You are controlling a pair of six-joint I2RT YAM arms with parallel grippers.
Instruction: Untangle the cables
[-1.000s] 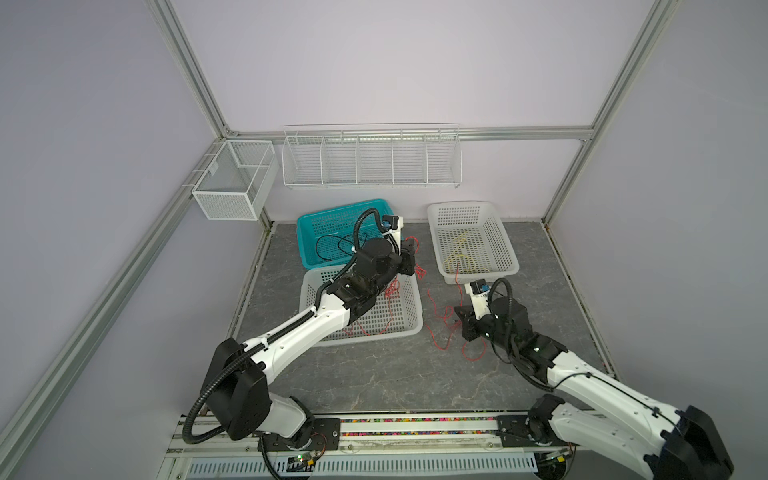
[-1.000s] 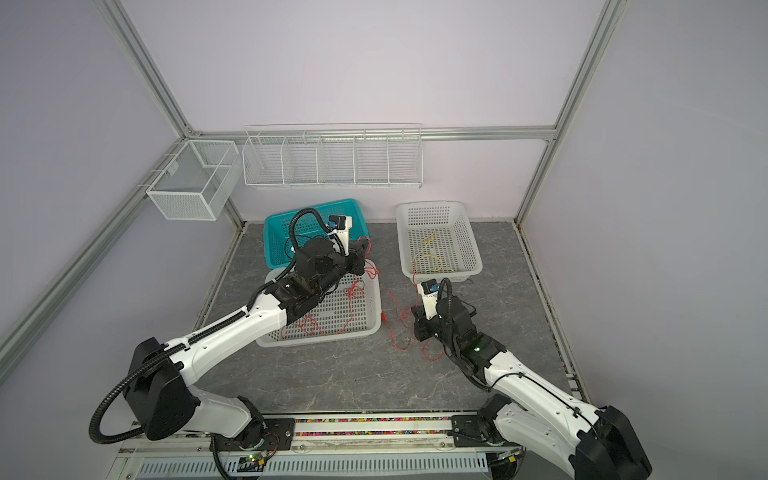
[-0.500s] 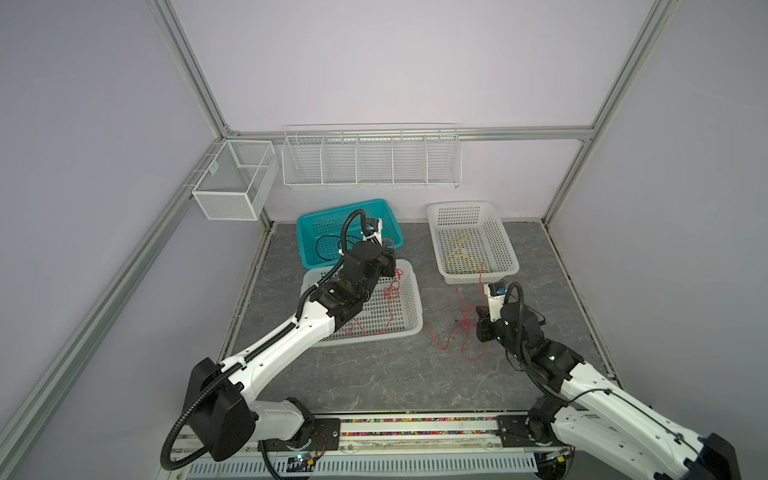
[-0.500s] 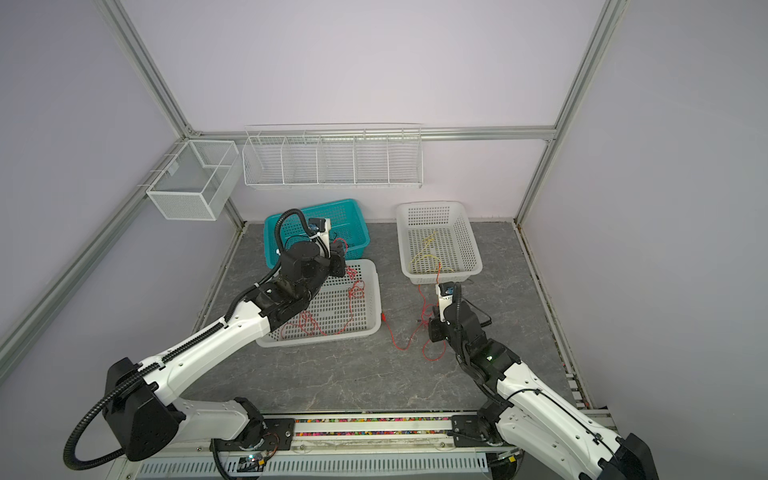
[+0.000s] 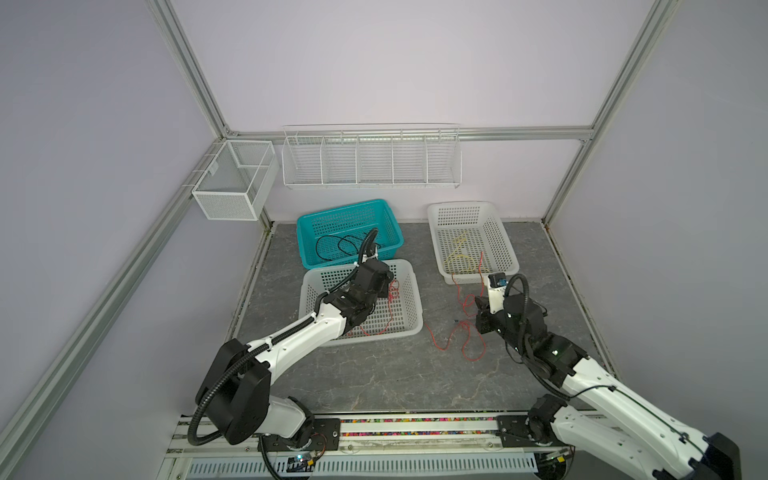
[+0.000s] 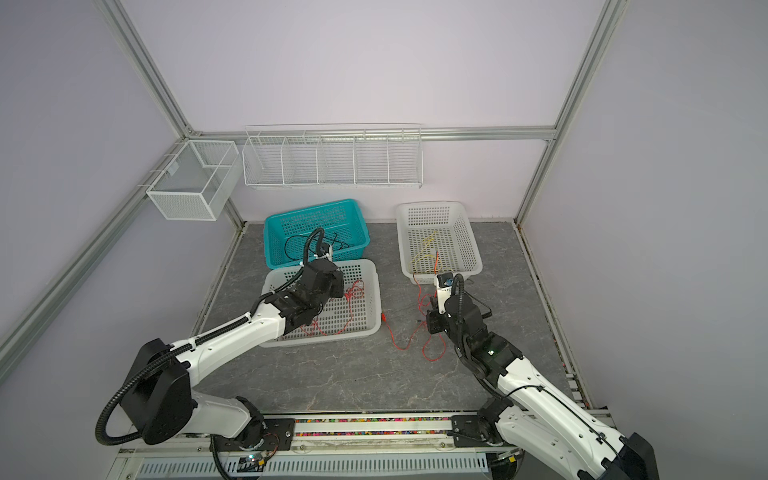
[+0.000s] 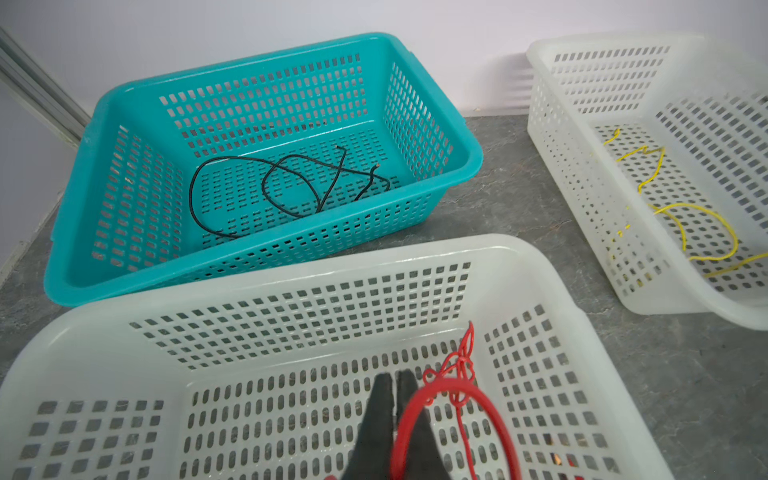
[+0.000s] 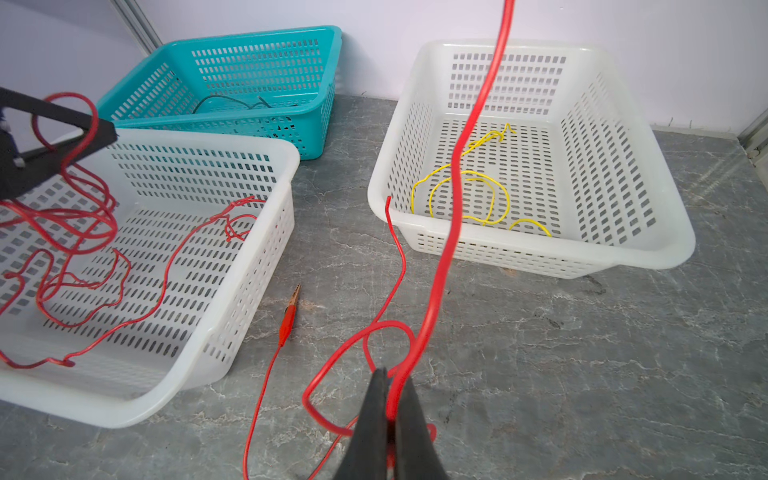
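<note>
Cables (image 7: 455,385), red, sit pinched in both closed jaws; right strand (image 8: 441,270) stretches toward the far white basket (image 8: 665,253).

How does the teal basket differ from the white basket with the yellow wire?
The teal basket is blue-green; the right white basket is milky white. The teal basket holds a black cable; the white one holds a yellow cable. The teal basket sits close behind a second white basket; the right one stands apart. Both are slotted plastic tubs by the back wall.
</note>
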